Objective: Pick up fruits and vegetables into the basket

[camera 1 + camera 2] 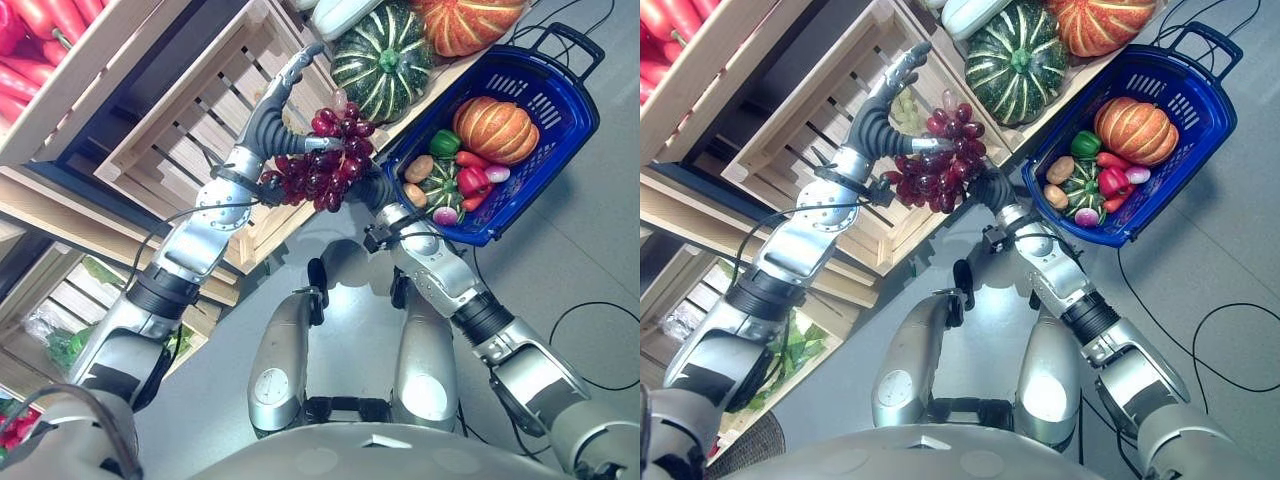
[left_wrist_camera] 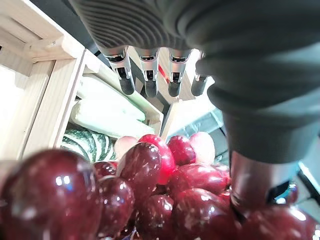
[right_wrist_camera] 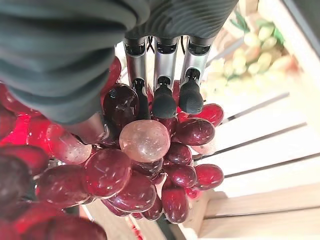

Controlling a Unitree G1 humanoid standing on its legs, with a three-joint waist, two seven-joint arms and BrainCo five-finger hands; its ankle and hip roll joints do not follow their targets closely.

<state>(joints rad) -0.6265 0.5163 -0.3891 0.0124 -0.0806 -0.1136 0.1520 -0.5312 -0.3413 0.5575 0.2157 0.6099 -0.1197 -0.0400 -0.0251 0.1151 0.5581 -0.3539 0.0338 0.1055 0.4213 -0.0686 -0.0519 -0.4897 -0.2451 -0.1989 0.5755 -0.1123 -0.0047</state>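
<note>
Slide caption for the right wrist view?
Robot hand with fingers pressed into a bunch of red grapes beside a wooden crate.

Bright, even indoor light, with soft shadows on the grey floor (image 1: 600,250). Small white glints on the red grapes (image 3: 135,175), nearest ones blurred in the wrist views. Washed-out crate slats (image 2: 30,100) at right in the right wrist view. Tilted, slightly bowed edges in both eye views.

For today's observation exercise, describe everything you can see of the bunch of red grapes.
The bunch of red grapes is a dense cluster of glossy dark-red globes, with a few paler pink ones among them. It is held in the air in front of the wooden crates, left of the blue basket. The left robot hand touches it with its thumb, fingers straight above; the right robot hand grips it from the other side.
</note>
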